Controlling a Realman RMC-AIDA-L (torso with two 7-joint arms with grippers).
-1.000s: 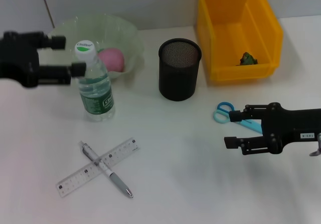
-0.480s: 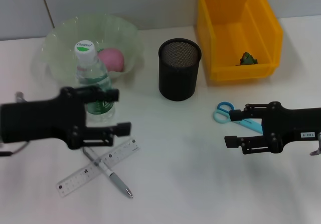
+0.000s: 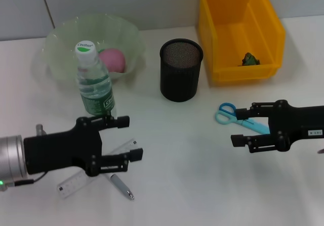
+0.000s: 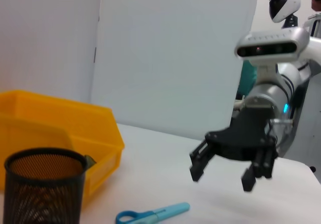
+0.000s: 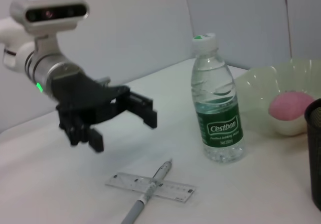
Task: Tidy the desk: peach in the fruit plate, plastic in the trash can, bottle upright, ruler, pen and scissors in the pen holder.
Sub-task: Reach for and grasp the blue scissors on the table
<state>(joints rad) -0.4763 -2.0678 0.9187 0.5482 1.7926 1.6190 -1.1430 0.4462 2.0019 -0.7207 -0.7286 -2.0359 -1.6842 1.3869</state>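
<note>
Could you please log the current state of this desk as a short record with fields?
peach: in the fruit plate, pink peach
bottle: water bottle upright, beside the plate
ruler: ruler flat on the desk, under the pen
pen: pen lying across the ruler
scissors: blue scissors flat on the desk
pen holder: black mesh pen holder, nothing seen inside
trash can: yellow bin, small green item inside
left gripper: left gripper open above ruler and pen
right gripper: right gripper open by the scissors

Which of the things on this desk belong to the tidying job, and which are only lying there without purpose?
For the job: peach in the fruit plate, upright bottle, ruler, pen, scissors, pen holder, yellow trash can with plastic, open left gripper, open right gripper.

Just lying about: nothing.
</note>
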